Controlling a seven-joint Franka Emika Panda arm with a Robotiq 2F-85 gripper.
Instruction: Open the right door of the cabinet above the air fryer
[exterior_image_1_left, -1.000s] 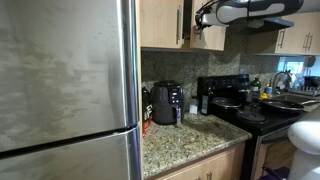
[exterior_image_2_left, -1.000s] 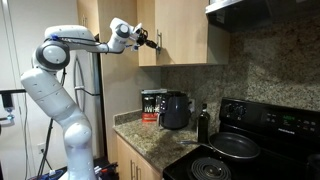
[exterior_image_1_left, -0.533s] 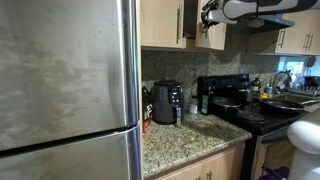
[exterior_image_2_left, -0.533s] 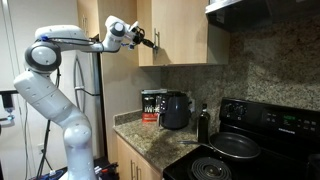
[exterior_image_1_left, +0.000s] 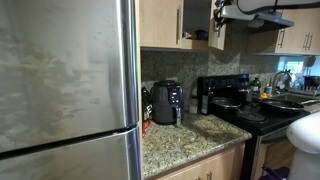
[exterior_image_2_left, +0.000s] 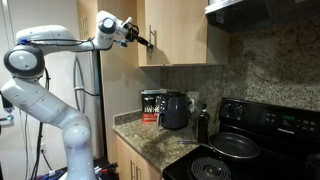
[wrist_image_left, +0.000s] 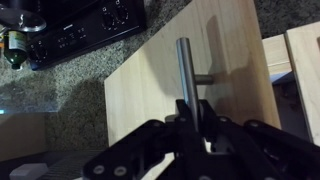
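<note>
The wooden upper cabinet (exterior_image_1_left: 160, 22) hangs above the black air fryer (exterior_image_1_left: 166, 102), and both show in both exterior views, cabinet (exterior_image_2_left: 185, 30) and fryer (exterior_image_2_left: 176, 110). Its right door (exterior_image_1_left: 218, 37) stands partly swung out, with a dark gap (exterior_image_1_left: 197, 15) beside it. In the wrist view the door (wrist_image_left: 150, 90) takes up the middle of the frame with its metal bar handle (wrist_image_left: 184, 62). My gripper (wrist_image_left: 188, 115) is shut on that handle. It also shows in the exterior views, gripper (exterior_image_1_left: 217, 12) and gripper (exterior_image_2_left: 150, 43).
A steel fridge (exterior_image_1_left: 65, 90) fills the near side. The granite counter (exterior_image_1_left: 185, 135) carries the fryer and a dark bottle (exterior_image_2_left: 203, 124). A black stove (exterior_image_2_left: 240, 150) with pans stands beside it, under a range hood (exterior_image_2_left: 265, 10).
The right door has swung further out from the cabinet, and the dark gap has widened. My arm has pulled back with the handle in the gripper.
</note>
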